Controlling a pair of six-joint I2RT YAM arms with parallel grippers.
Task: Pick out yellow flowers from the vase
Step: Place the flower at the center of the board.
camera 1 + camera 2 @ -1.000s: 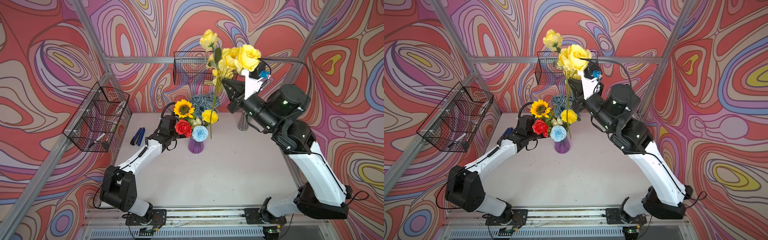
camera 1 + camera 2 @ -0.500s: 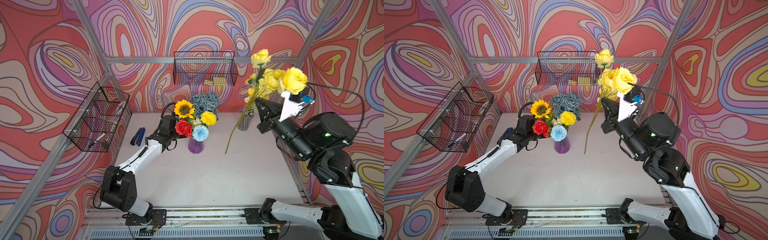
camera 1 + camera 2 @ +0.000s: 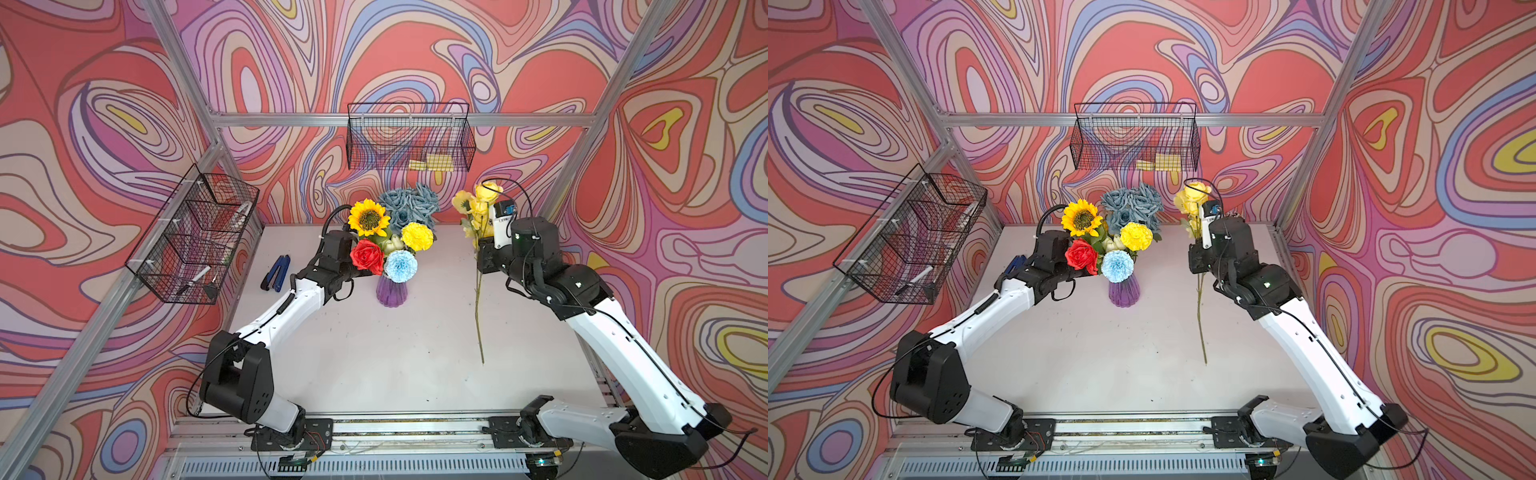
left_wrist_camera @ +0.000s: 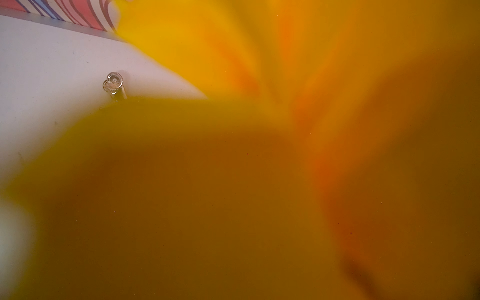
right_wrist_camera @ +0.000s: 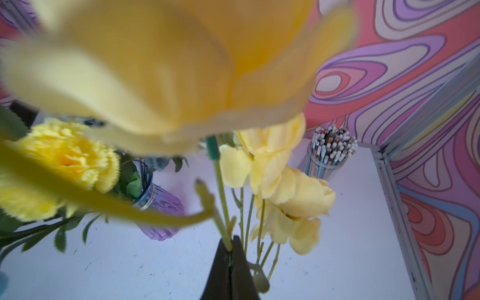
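Lowered but still well above the table, the right hand (image 5: 230, 248), fully closed, pinches the stem of the yellow roses (image 5: 298, 197).

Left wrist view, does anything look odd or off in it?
Yes: blurred yellow petals sit so close that they block nearly the whole picture. Only a corner of white table, a strip of patterned wall and a small clear glass object show.

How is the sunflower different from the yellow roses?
The dark-centred yellow sunflower stands in the ribbed purple glass vase; the spray of pale yellow roses is out of it, its stem pinched in the right pincer. The sunflower is one flat bloom with a brown middle; the roses are several ruffled blooms without one. Both are yellow.
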